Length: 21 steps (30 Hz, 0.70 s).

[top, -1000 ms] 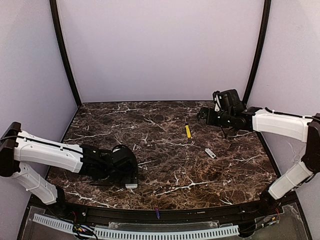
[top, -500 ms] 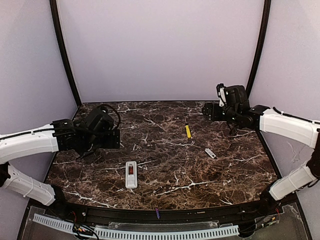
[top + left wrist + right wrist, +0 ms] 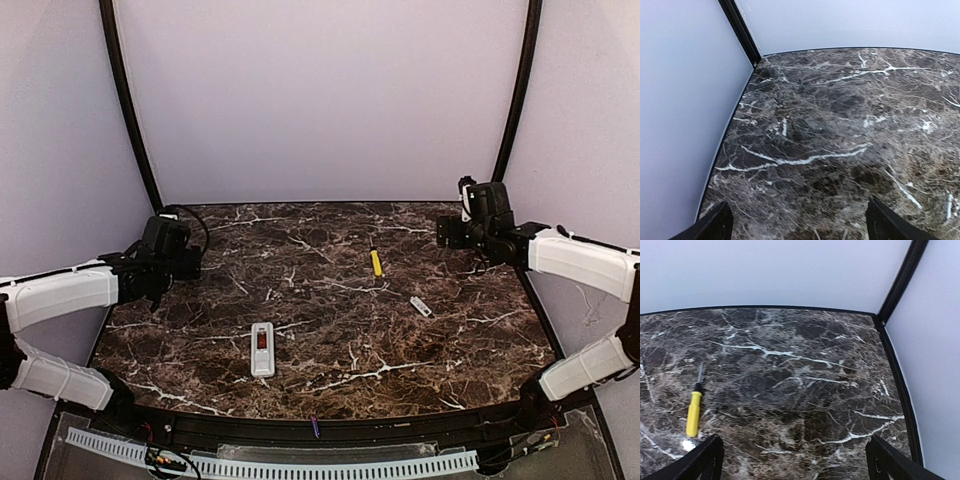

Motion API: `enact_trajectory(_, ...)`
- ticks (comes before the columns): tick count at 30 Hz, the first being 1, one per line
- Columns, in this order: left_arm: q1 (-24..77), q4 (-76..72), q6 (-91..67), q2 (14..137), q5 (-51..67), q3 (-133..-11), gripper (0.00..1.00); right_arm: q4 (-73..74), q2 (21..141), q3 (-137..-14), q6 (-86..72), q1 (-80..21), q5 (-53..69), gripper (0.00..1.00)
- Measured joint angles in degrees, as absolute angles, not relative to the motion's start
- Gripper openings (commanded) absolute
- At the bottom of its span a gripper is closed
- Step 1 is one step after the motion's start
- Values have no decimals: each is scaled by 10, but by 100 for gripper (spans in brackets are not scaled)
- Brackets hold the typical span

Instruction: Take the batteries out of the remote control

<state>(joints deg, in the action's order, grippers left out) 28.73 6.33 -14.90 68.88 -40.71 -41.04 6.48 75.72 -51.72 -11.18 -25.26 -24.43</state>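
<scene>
presently, remote (image 3: pixel 262 349) lies compartment-up near the front, cover (image 3: pixel 420 306) off and well apart. purplish battery (image 3: pixel 314 425) rests out on the front rail (image 3: pixel 420 427); reddish battery (image 3: pixel 262 340) apparently sits inside, so one removal is left. left gripper (image 3: pixel 800 229) and right gripper (image 3: pixel 795 462) gape empty, far from remote.

The left gripper (image 3: pixel 799 230), which a second ago was lowered over the slim white rectangular plastic remote control (image 3: pixel 262 349), has been raised and drawn back in two stages, and is now held well away to the far left of it. The remote control's recessed reddish compartment (image 3: pixel 262 341) has been uncovered to the top camera. The right gripper (image 3: pixel 795 461) has been withdrawn farther from the remote control, toward the far right.
</scene>
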Motion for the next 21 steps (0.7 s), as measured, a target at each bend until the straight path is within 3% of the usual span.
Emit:
enact_trajectory(9, 213, -173, -15, 770, -452, -346, 95, 17, 734, -425, -110, -141, -242, 99)
enact_trajectory(21, 131, -441, 84, 844, -351, -248, 94, -116, 742, -343, -71, -65, -175, 99)
